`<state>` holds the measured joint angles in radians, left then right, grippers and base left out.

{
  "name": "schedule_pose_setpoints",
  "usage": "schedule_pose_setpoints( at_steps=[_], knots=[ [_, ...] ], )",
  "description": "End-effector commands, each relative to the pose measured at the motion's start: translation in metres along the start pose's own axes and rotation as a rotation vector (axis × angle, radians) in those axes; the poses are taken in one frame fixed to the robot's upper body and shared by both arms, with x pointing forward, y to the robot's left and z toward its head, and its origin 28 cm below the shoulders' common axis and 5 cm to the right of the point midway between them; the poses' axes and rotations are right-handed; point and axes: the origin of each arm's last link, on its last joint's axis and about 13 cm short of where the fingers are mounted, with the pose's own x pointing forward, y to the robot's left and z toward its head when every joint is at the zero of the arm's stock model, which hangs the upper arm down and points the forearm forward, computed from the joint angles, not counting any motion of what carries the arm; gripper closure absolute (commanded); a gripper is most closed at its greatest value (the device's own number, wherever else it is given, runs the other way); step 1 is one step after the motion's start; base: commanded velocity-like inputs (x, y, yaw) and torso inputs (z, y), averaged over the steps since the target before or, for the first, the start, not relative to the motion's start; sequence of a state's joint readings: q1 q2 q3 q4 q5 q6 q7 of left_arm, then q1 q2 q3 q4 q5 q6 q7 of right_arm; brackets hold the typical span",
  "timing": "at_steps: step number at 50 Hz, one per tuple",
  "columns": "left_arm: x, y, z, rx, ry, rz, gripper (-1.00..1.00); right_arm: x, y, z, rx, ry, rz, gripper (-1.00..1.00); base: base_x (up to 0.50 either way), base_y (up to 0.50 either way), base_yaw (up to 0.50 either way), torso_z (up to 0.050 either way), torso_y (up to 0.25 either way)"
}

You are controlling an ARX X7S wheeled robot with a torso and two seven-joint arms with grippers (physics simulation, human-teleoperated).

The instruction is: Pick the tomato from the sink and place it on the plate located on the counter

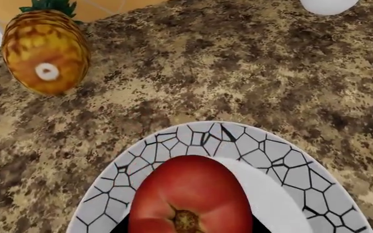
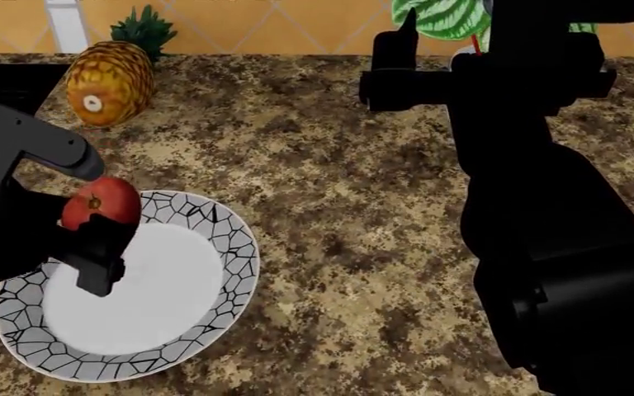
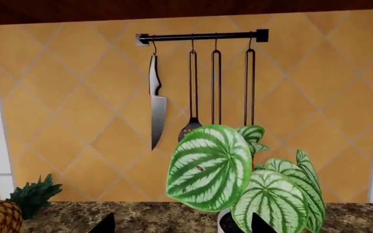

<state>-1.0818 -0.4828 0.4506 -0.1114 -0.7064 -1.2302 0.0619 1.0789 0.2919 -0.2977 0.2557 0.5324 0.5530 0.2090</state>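
**Over the plate: tomato held, release pending**

Above the plate (image 2: 212, 330) on the granite tabletop (image 2: 350, 214), the left gripper (image 2: 99, 235) had its fingers closed on the tomato (image 2: 101, 204), held over the plate's rim. Step looked like the placing phase; next would call for lowering, then opening. Left wrist view showed the tomato's stem dimple up close; head view showed it too. Pineapple (image 2: 108, 82) stood well apart. Right gripper (image 3: 180, 225) idle, raised; fingers seemed apart. Right wrist view showed the knife (image 3: 156, 107) and plant (image 3: 238, 179).

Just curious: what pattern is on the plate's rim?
Black cracked-mosaic lines on grey, around the white plate; best seen in the left wrist view.
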Motion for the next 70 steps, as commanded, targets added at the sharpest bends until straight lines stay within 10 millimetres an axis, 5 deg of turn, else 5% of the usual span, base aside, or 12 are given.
schedule_pose_setpoints(
  at_steps=[1, 58, 59, 70],
  knots=[
    [0.009, 0.002, -0.007, 0.011, 0.081, -0.033, 1.00, 0.000, -0.001, -0.001, 0.003, 0.002, -0.003, -1.00, 0.00, 0.00, 0.00, 0.000, 0.000],
    [0.025, -0.006, -0.029, 0.064, 0.186, -0.068, 1.00, -0.001, -0.005, -0.007, 0.014, 0.006, -0.015, -1.00, 0.00, 0.00, 0.00, 0.000, 0.000],
    [0.025, -0.005, -0.029, 0.065, 0.186, -0.066, -1.00, -0.001, -0.004, -0.007, 0.014, 0.008, -0.014, -1.00, 0.00, 0.00, 0.00, 0.000, 0.000],
    [0.022, -0.004, -0.023, 0.060, 0.165, -0.064, -1.00, -0.002, -0.004, -0.006, 0.014, 0.006, -0.013, -1.00, 0.00, 0.00, 0.00, 0.000, 0.000]
  ],
)
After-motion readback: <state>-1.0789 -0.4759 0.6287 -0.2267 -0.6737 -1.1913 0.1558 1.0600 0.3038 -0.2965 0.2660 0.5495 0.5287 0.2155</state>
